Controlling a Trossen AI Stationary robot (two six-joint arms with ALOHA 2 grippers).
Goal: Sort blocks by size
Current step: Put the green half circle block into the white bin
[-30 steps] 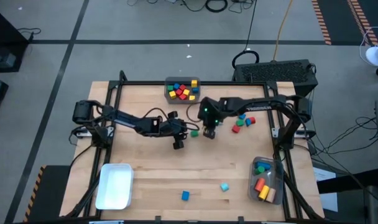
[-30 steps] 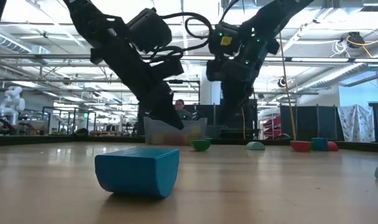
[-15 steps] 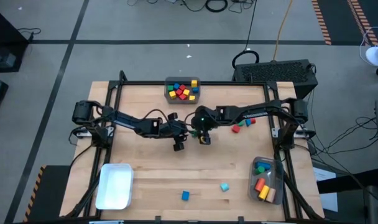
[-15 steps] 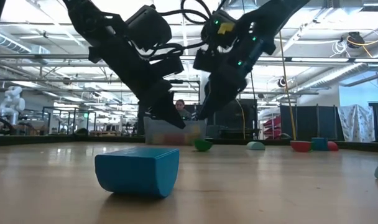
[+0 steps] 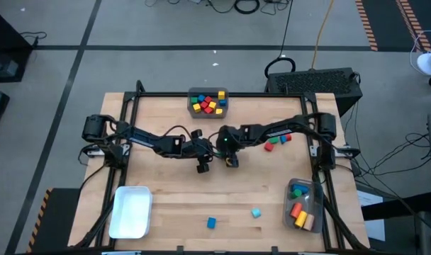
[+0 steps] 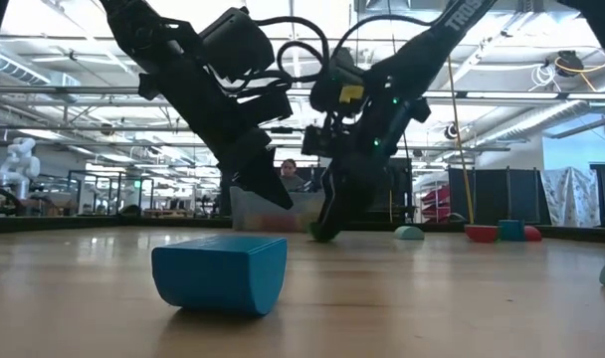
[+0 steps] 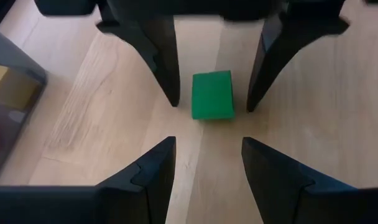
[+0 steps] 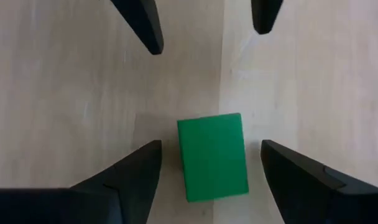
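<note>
A small green block (image 8: 214, 155) lies flat on the wooden table near its middle. My right gripper (image 8: 211, 146) is open, with one finger on each side of this block and a gap showing on both sides. My left gripper (image 7: 207, 142) is open too. It faces the green block (image 7: 212, 94) from the table's left side and stops a little short of it. In the low view both grippers slant down toward the same spot, the left (image 6: 268, 194) and the right (image 6: 324, 231).
A grey bin (image 5: 208, 101) of red, yellow and blue blocks stands at the far middle. Loose blocks (image 5: 276, 140) lie right of centre. A clear bin (image 5: 303, 205) with blocks stands near right, a white bin (image 5: 130, 211) near left. A blue block (image 5: 211, 223) and a cyan block (image 5: 256, 212) lie near the front.
My right gripper has gone toward the table's left edge and down. Its fingers have tipped to a slant, and they now stand around the green block. The green block and my left gripper have kept still.
</note>
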